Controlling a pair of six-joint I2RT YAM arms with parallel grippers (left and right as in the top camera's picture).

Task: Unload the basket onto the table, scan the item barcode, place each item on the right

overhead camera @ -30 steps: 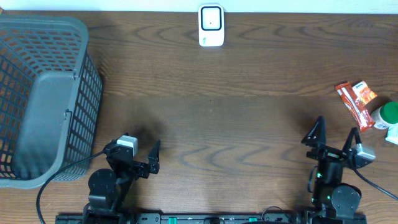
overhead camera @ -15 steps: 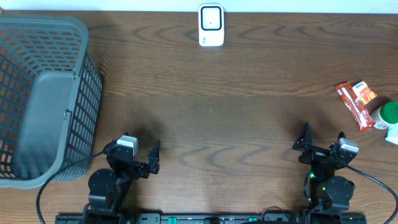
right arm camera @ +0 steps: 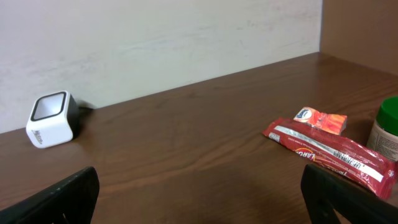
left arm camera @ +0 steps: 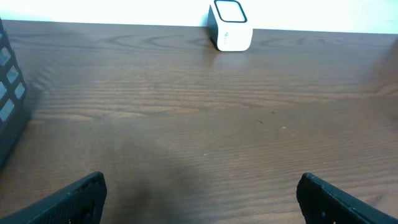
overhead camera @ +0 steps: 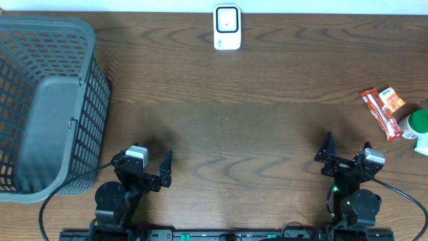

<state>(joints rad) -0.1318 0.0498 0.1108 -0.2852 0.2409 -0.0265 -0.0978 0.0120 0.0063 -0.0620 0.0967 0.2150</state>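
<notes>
At table's right edge lies red snack packet (overhead camera: 382, 112), beside green-capped bottle (overhead camera: 418, 122) and well apart from scanner (overhead camera: 227, 27) at the far edge, presumably staged for pickup; right gripper (overhead camera: 347, 146) sits nearest, jaws wide and empty, left gripper (overhead camera: 148, 166) likewise wide, empty, near basket (overhead camera: 47, 100)

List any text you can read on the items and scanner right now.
Red packet: white lettering, too blurred to read.
Orange packet: oval logo, unreadable.
Scanner: small side print, unreadable.
Green-capped bottle: no legible text.
</notes>
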